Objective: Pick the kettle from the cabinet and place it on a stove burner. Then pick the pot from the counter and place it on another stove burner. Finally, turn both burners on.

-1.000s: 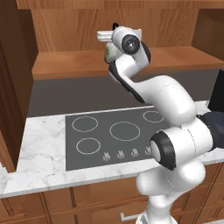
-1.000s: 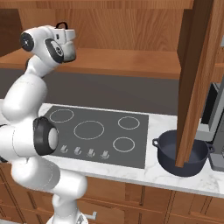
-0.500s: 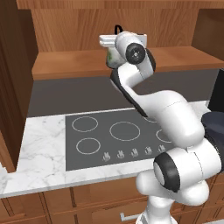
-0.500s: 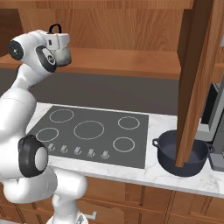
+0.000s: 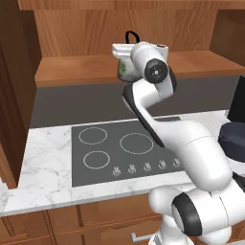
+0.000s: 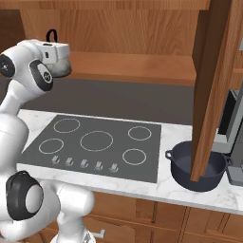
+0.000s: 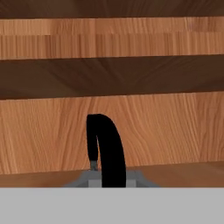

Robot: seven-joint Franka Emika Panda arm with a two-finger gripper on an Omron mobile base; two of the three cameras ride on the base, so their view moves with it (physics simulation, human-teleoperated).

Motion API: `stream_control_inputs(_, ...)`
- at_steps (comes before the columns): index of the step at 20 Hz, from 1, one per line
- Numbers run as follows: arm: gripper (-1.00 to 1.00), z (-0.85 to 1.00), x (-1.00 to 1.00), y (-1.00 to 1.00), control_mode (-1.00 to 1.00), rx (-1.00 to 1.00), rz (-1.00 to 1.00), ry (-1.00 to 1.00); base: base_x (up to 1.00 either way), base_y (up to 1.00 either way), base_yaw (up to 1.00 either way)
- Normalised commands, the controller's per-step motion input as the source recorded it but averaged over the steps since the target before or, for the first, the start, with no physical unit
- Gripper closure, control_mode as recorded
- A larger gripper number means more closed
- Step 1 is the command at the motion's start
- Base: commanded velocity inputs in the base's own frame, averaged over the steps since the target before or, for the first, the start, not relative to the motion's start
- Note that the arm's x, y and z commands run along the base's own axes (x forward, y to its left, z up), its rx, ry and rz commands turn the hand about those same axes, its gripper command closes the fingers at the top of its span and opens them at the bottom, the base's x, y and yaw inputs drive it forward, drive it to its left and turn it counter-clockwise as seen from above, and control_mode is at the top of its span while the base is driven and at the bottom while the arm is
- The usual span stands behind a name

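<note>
The small silvery kettle [image 5: 124, 70] [image 6: 63, 68] hangs at the front edge of the wooden cabinet shelf [image 5: 76, 72] [image 6: 133, 66], above the back of the cooktop. My gripper [image 5: 127, 49] [image 6: 54, 46] is shut on its tall black loop handle [image 7: 107, 148], which rises close in front of the hand camera; the fingertips themselves are hidden. The wide dark pot [image 6: 197, 166] [image 5: 234, 139] sits on the marble counter [image 5: 43, 167] [image 6: 175, 190] to the right of the dark cooktop [image 5: 124, 148] [image 6: 95, 142].
An open cabinet door [image 6: 213, 85] hangs in front of the pot in the right base view. Another door panel [image 5: 12, 95] stands at the far left. A row of knobs [image 5: 143, 167] lines the cooktop's front. A dark appliance [image 6: 232, 128] stands right of the pot.
The hand and kettle have come slightly down and outward from the shelf, while the arm's lower joints swung round. The pot and cooktop have not moved.
</note>
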Motion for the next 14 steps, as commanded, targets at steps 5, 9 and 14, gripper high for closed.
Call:
stream_control_inputs(5, 1.0, -0.06, -0.38, 0.0, -1.0, 0.01, 0.0, 0.0, 0.0, 0.0, 0.0)
stream_control_inputs(9, 1.0, -0.07, -0.33, 0.0, -1.0, 0.0, 0.0, 0.0, 0.0, 0.0, 0.0)
stream_control_inputs(14, 1.0, -0.08, -0.32, 0.0, -1.0, 0.0, 0.0, 0.0, 0.0, 0.0, 0.0)
